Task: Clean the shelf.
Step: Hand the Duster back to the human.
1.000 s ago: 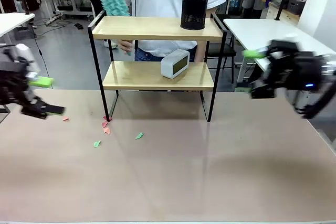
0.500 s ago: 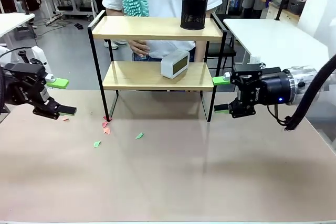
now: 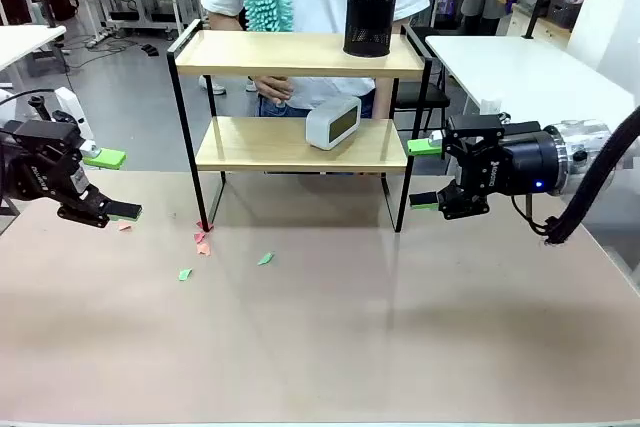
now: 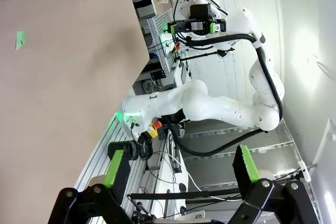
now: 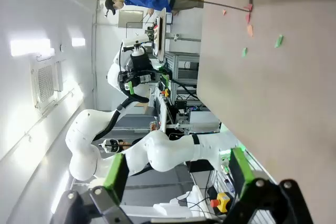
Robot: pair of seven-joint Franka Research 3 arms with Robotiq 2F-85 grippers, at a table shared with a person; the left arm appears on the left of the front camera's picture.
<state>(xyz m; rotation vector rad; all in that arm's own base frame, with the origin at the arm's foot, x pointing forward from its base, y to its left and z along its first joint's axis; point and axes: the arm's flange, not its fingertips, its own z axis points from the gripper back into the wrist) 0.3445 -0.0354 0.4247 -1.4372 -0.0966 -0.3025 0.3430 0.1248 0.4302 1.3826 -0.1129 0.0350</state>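
Item: the shelf (image 3: 300,142), standing at the bench's (image 3: 330,347) far side, long axis left to right, open front facing you. Step, as judged: approach. Left gripper (image 3: 110,187) and right gripper (image 3: 424,173) flank it, fingers wide apart, empty. Next: you close in on its sides squarely.

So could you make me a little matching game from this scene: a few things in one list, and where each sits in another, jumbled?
Things:
1. black mesh cup
2. white clock
3. paper scraps
4. right pincer

Places:
A. on the table by the shelf's front left leg
B. top board
C. beside the shelf's right side, open
D. lower board

Pairs: 1-B, 2-D, 3-A, 4-C
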